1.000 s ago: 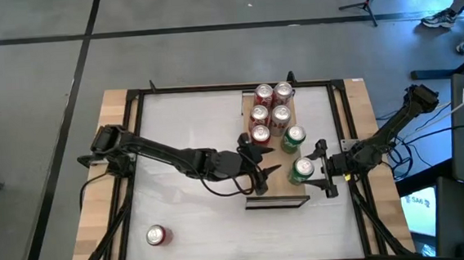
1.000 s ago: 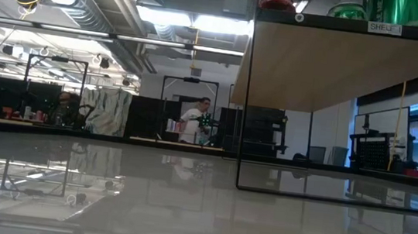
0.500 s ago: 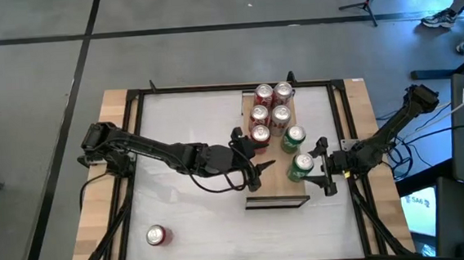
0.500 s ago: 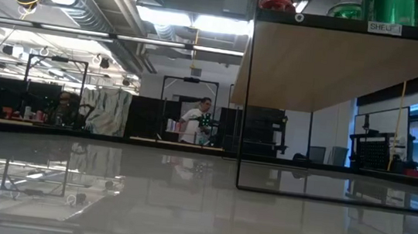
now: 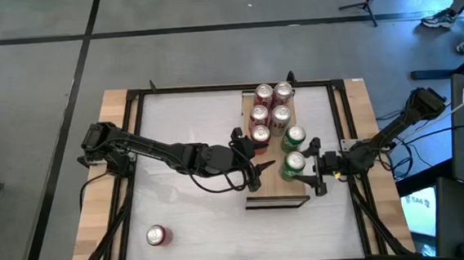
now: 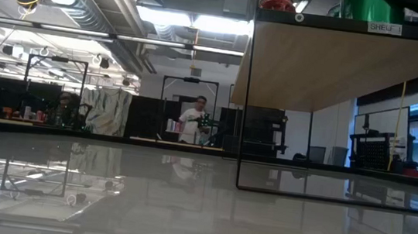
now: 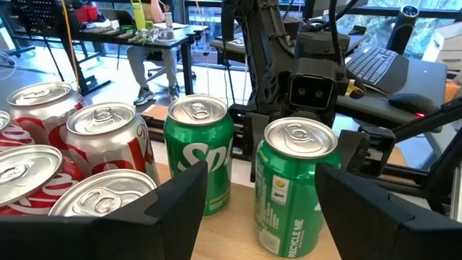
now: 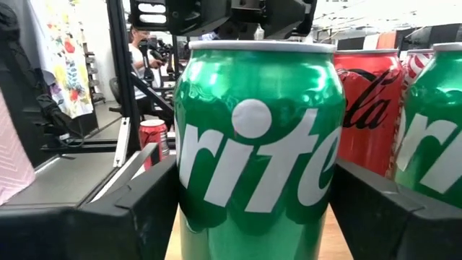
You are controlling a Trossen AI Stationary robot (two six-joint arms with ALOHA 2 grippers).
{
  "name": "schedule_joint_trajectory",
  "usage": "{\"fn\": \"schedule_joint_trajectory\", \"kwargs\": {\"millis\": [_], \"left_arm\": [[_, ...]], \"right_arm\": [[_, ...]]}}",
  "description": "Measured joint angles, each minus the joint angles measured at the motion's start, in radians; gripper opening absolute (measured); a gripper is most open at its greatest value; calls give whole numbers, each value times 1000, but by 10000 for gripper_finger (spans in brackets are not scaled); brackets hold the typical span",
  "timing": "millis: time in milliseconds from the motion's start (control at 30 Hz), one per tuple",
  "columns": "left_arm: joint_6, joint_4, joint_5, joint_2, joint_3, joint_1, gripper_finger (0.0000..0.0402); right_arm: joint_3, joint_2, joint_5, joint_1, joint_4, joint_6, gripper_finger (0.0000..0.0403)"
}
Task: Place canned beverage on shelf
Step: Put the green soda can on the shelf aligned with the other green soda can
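High view first: your right hand (image 5: 308, 171) sits over the near end of the long light-wood shelf board (image 5: 276, 195), its fingers spread to either side of a green Sprite can (image 5: 293, 164) that stands upright on the wood. In the right wrist view the can (image 8: 260, 141) fills the space between the two dark fingers (image 8: 130, 209), but you cannot tell there whether the pads press it or only flank it. You are, by my reading, at the placing step: the can is already on the shelf, just short of a second green can (image 5: 295, 135) and the cluster of red cola cans (image 5: 259, 114) toward the far end.

Your left hand (image 5: 254, 155) waits wide open beside the shelf's left edge, holding nothing.

Next, you need to free the can cleanly and back away without tipping it. One red can (image 5: 156, 235) lies near the desk's near-left corner.
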Motion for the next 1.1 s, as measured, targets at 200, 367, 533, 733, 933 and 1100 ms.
{"fn": "schedule_joint_trajectory", "kwargs": {"millis": [200, 367, 533, 733, 933, 1100], "left_arm": [[0, 0, 1, 0, 0, 0, 247], [0, 0, 1, 0, 0, 0, 247], [0, 0, 1, 0, 0, 0, 247], [0, 0, 1, 0, 0, 0, 247], [0, 0, 1, 0, 0, 0, 247], [0, 0, 1, 0, 0, 0, 247]], "right_arm": [[19, 35, 0, -18, -3, -6, 304], [20, 36, -15, -18, -5, -8, 305], [20, 36, -18, -18, -14, -8, 305], [20, 36, -18, -17, -12, -7, 305], [20, 36, -18, -17, -13, -7, 305], [20, 36, -18, -17, -13, -7, 307]]}}
